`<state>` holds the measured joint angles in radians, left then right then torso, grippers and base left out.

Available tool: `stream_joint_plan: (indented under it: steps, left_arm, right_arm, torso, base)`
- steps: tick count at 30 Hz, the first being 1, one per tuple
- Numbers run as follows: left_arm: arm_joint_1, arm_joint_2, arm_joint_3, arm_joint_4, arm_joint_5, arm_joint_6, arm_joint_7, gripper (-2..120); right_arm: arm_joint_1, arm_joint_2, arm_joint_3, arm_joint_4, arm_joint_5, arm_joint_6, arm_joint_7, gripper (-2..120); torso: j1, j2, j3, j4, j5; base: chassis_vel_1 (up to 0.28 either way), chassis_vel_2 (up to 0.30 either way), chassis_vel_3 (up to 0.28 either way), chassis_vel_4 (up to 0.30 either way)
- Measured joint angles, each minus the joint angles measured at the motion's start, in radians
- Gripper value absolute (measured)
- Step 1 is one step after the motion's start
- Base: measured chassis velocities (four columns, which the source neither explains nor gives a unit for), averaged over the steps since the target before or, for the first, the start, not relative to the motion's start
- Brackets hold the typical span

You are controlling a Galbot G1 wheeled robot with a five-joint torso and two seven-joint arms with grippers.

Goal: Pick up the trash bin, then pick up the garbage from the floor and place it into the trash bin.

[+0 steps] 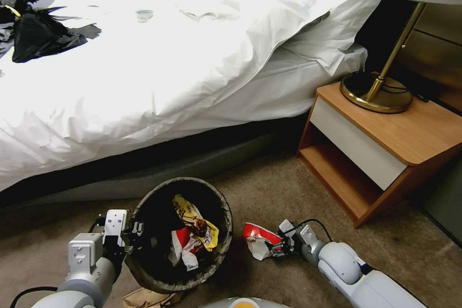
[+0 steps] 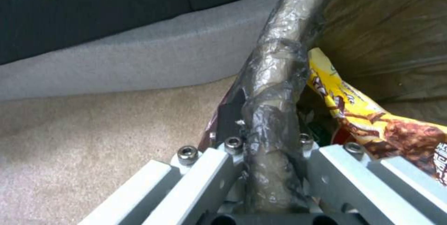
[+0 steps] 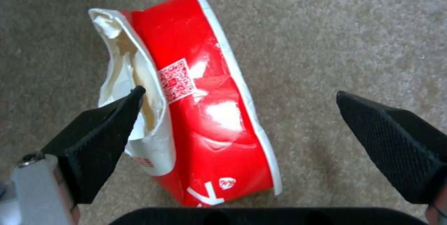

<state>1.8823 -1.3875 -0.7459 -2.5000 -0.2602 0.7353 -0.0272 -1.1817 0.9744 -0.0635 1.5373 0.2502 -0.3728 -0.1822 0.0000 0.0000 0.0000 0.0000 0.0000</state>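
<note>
i've got the left gripper clamped on the near-left rim of the trash bin, and in the left wrist view the liner-wrapped rim runs straight between the two closed jaw blocks, one finger outside the wall and one inside. the bin is tipped toward me over the beige carpet, just in front of the bed base, so i'm looking down into its dark mouth. inside it a yellow snack wrapper lies over a red-and-white wrapper; the yellow one also shows against the liner in the left wrist view. my right gripper is low at the carpet to the right of the bin, spread wide. a crushed red-and-white carton lies flat on the carpet between its black fingertips: the torn white open end sits right at one tip, while the other tip stands well clear of the red side with bare carpet between. it has hold of nothing. from the head view the carton lies just beside the bin's right wall, near the wooden nightstand.
</note>
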Motion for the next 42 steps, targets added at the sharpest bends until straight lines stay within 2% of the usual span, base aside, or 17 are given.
stream_joint_plan:
  steps: [25,36,42]
  left_arm:
    - [-0.010,0.009,0.002,0.000,-0.002,0.000,0.002,1]
    - [-0.010,0.009,0.003,0.000,-0.002,0.000,0.003,1]
    - [-0.008,0.008,0.002,0.000,-0.001,0.000,0.003,1]
  right_arm:
    - [-0.015,0.011,-0.021,0.045,-0.004,-0.016,0.005,100]
    - [-0.009,0.036,-0.022,0.006,-0.017,-0.015,0.005,100]
    - [0.009,0.075,-0.032,-0.044,-0.024,-0.012,0.003,100]
  torso:
    - [0.000,0.000,0.000,0.0000,0.0000]
    - [0.000,0.000,0.000,0.0000,-0.0002]
    - [0.000,0.000,0.000,0.0000,0.0000]
  base:
    - [0.000,0.000,0.000,0.000]
    - [0.000,0.000,0.000,0.000]
    - [0.000,0.000,0.000,0.000]
